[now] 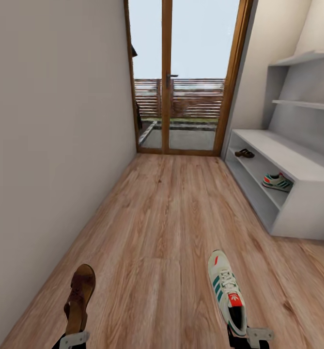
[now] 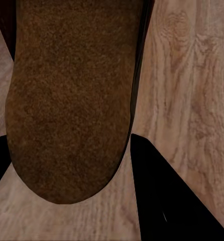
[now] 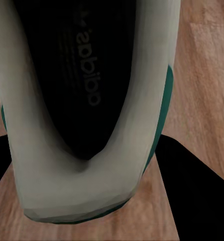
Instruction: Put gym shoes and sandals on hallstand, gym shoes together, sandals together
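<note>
My left gripper (image 1: pixel 74 339) is shut on the heel end of a brown sandal (image 1: pixel 79 295), which points forward above the corridor floor (image 1: pixel 166 218). In the left wrist view its brown footbed (image 2: pixel 67 100) lies between dark fingers (image 2: pixel 162 201). My right gripper (image 1: pixel 251 335) is shut on the heel of a white gym shoe (image 1: pixel 227 291) with green stripes. The right wrist view looks into that shoe's dark inside (image 3: pixel 87 85). On the pale grey hallstand (image 1: pixel 287 160) at the right, the other sandal (image 1: pixel 244 153) and the other gym shoe (image 1: pixel 277 182) lie apart on the same open shelf.
A plain wall (image 1: pixel 45 145) runs along the left. A wood-framed glass door (image 1: pixel 181 77) closes the corridor's far end. Two stepped wall shelves (image 1: pixel 304 103) hang above the hallstand's bench. Open plank floor stretches between me and the rack.
</note>
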